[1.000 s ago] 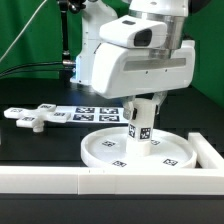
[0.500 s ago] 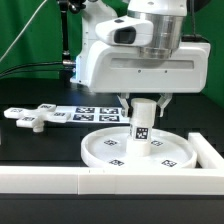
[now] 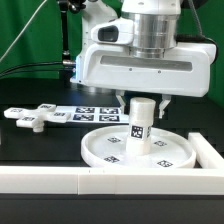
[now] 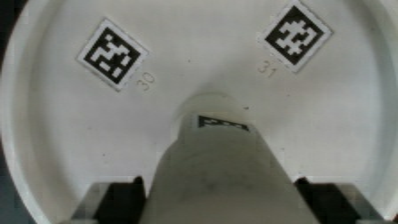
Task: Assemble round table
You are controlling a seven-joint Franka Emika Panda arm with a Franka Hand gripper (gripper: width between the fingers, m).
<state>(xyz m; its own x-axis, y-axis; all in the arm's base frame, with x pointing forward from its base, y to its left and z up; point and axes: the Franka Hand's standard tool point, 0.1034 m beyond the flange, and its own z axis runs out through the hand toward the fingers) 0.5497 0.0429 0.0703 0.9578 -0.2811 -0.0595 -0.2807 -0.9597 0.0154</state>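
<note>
The large rimmed round disc [image 3: 140,150] lies flat on the black table near the white border wall. The short cylindrical leg [image 3: 141,125] stands upright on the disc's middle, bearing markers. My gripper [image 3: 142,104] is shut on the leg's top from above. In the wrist view the leg [image 4: 217,160] runs between my two dark fingers [image 4: 118,198], down to the disc [image 4: 196,50] with two markers. The flat cross-shaped piece [image 3: 33,117] lies on the table at the exterior view's left.
The marker board [image 3: 92,113] lies behind the disc. A long white border wall [image 3: 60,180] runs along the front, with a side wall [image 3: 213,150] at the exterior view's right. A green backdrop stands behind.
The arm has turned. The leg has stayed upright on the disc's middle.
</note>
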